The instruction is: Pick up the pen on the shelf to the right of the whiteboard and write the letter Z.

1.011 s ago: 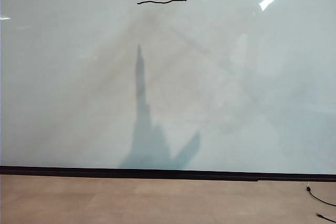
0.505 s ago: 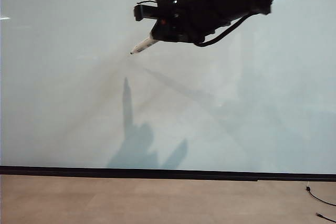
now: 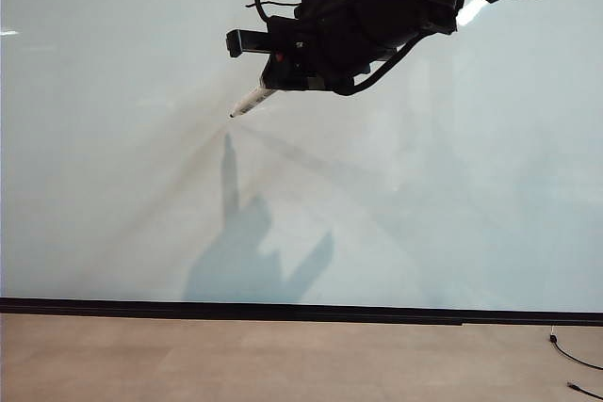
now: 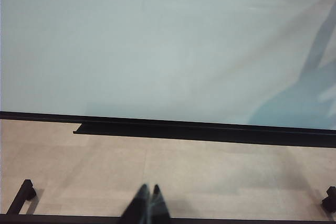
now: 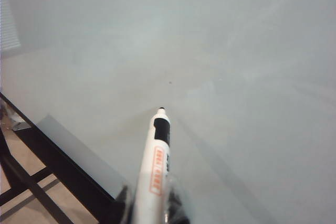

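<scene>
Between the right gripper's (image 3: 280,79) clenched fingers, the pen (image 3: 251,101) is pointing its tip at the whiteboard (image 3: 113,185). The left gripper (image 4: 147,204), fingers pressed together, is hanging low above the floor (image 4: 210,171).

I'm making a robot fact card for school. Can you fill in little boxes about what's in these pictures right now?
right pincer: shut on the pen, up in front of the whiteboard
pen: white barrel, dark tip, pointing at the board; whether the tip touches cannot be told
whiteboard: big, pale, glossy; a short dark ink line shows in the exterior view
left pincer: shut, holding nothing, low over the tan floor, pointing toward the board
shadow: dark arm-and-pen shape on the board below the pen
</scene>
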Robot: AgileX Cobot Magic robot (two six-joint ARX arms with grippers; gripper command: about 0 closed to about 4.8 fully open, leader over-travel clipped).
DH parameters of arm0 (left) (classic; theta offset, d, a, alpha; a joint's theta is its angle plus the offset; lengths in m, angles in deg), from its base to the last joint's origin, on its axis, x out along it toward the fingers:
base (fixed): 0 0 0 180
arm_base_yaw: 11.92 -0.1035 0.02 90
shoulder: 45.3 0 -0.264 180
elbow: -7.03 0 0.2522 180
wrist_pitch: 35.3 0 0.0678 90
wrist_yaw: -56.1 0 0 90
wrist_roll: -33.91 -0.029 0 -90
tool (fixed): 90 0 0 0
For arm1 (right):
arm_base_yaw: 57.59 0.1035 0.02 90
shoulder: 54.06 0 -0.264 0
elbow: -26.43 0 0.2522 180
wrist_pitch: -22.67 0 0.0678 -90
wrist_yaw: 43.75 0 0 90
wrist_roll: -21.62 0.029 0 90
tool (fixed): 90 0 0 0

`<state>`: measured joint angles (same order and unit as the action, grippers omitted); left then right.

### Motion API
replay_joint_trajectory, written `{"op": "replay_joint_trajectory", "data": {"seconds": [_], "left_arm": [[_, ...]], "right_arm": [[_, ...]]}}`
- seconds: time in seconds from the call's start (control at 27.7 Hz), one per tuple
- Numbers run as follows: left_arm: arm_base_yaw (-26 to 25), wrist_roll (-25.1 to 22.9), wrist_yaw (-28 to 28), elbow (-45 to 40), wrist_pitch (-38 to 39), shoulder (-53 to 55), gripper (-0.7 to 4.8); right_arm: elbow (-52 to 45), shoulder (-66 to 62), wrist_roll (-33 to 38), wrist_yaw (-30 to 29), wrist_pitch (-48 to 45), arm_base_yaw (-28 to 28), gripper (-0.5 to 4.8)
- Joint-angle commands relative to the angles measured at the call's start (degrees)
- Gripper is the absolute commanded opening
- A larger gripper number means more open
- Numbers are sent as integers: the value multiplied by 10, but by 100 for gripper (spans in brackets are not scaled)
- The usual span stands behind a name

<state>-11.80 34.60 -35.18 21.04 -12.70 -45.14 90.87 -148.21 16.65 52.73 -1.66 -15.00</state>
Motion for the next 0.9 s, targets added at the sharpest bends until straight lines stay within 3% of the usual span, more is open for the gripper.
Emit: {"op": "replay_joint_trajectory", "data": {"seconds": [0.04,0.9], "left_arm": [[0,-2,0,1,-3,0,-5],[0,-2,0,1,-3,0,-4]], "right_arm": [[2,5,3,26,-6,0,-9],[2,66,-32,72,27,-15,-9]]}}
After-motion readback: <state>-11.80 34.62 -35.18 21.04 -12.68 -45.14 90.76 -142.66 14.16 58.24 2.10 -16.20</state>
